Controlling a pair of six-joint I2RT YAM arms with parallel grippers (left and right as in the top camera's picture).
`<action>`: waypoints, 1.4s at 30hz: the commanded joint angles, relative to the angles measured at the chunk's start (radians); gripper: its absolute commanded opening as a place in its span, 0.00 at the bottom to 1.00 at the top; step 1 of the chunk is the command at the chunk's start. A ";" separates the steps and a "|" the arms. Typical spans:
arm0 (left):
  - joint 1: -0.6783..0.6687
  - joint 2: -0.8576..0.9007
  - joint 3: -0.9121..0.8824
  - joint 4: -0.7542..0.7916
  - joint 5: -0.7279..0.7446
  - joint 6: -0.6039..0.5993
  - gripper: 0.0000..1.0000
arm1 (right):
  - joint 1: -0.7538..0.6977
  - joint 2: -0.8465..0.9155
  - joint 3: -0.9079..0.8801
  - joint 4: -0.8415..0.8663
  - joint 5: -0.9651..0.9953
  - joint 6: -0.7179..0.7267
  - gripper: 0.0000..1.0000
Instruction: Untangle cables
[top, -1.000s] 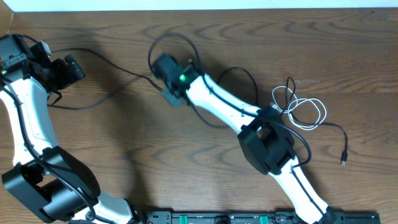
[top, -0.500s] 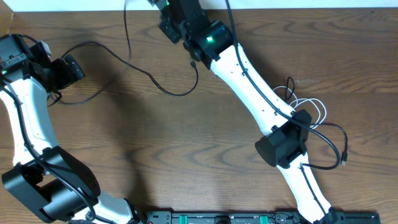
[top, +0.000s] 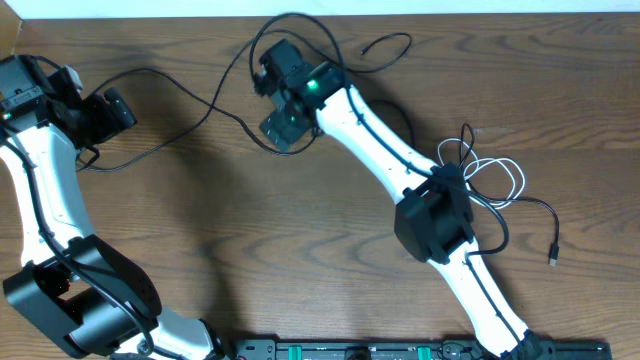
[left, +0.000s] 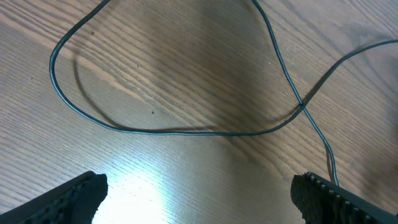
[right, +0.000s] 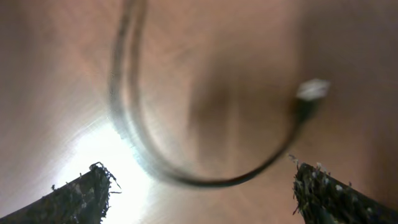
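Looking down on a matte brown wooden table (top: 300, 260) with bold wavy grain, and thin round cables are strewn across its far half. I count one white and at least two black, though I can't tell whether the far loops belong to a single cord.

The long black cable (top: 150, 71) runs mostly left to right, from beside the left gripper (top: 108, 112) to a round loop by the right gripper (top: 275, 100). The white cable (top: 520, 182) lies in loose overlapping loops at the right. The second black cable (top: 552, 225) trails beside it, and its plug (top: 553, 256) points at the near edge.

The left gripper (left: 202, 202) has its fingers spread wide with nothing between them. A glossy cable (left: 186, 132) bows across the wood ahead of it and crosses itself.

The right gripper (right: 199, 186) is spread wide too and holds nothing. A blurred black strand (right: 124, 124) hooks round ahead of it to a pale-tipped end (right: 311, 90).
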 joint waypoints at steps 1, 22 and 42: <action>0.001 0.006 0.012 -0.003 0.008 -0.012 1.00 | 0.047 -0.018 -0.016 -0.032 -0.074 -0.006 0.93; 0.001 0.006 0.012 -0.003 0.008 -0.012 1.00 | 0.025 -0.017 -0.277 0.279 -0.015 -0.078 0.70; 0.001 0.006 0.012 -0.003 0.008 -0.012 1.00 | -0.111 -0.017 0.017 0.421 0.188 -0.045 0.01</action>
